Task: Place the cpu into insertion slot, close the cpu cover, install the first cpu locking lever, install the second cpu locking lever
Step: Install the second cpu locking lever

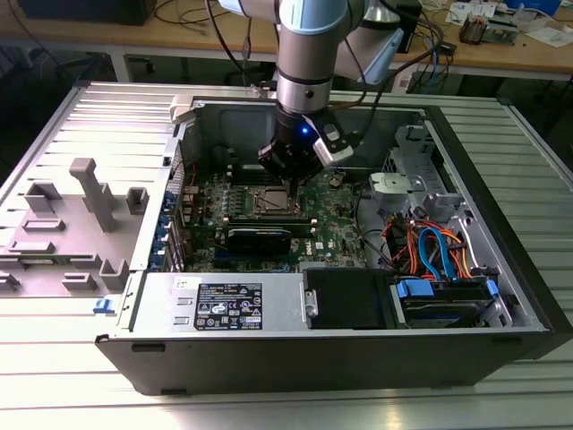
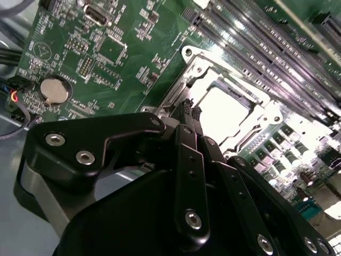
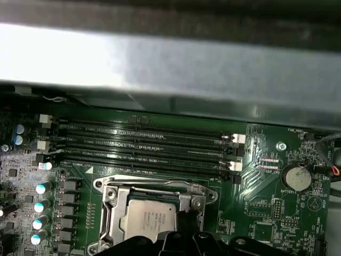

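- In the second wrist view the gripper [image 2: 191,109] has its black fingers drawn together to a narrow tip, holding nothing, right at the edge of the cpu cover [image 2: 198,68].
- The cover lies flat over the cpu [image 3: 149,220] (already seated in its socket).
- Beyond run the memory slots [image 3: 144,144] and a coin battery [image 3: 296,177], its board print unreadable.

The cpu [image 3: 151,217] is a small flat square chip with a pale silvery top, lying flat and seated in the insertion slot [image 1: 271,202] on the green board. The cpu cover [image 3: 114,200], a thin silvery metal frame with an open middle, lies closed down around the chip's edges, leaving its top [image 2: 229,106] showing through in both wrist views.
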{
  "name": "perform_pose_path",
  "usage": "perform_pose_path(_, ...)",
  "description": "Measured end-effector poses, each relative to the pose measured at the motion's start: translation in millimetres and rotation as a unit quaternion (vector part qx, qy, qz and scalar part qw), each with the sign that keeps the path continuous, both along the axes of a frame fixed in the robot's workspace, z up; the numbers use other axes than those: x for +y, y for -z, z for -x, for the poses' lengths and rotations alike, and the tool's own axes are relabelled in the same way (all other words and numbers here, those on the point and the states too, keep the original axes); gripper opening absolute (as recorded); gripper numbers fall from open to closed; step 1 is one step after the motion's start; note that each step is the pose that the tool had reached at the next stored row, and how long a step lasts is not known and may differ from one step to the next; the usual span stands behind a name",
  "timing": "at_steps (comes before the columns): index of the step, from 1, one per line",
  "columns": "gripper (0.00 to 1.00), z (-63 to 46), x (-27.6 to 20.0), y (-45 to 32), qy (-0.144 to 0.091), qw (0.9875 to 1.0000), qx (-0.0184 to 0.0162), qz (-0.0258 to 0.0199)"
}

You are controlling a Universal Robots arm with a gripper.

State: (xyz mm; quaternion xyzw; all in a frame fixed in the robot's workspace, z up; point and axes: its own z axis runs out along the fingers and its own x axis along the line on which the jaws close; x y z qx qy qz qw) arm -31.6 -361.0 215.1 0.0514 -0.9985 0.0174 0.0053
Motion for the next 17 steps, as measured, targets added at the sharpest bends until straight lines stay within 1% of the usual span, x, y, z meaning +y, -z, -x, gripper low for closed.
perform_pose_path(1,0.12,0.0,-1.9,0.0,0.0,1.0,0.0,0.0)
perform_pose_path(3,0.12,0.0,-3.8,0.0,0.0,1.0,0.0,-0.0001)
perform_pose_path(12,0.12,0.0,-4.9,-1.8,0.0,1.0,0.0,0.0001)
perform_pose_path(14,0.12,0.0,-5.1,-3.1,0.0,1.0,0.0,0.0)
perform_pose_path(17,0.12,-0.1,-5.9,-6.9,0.0,1.0,0.0,0.0)
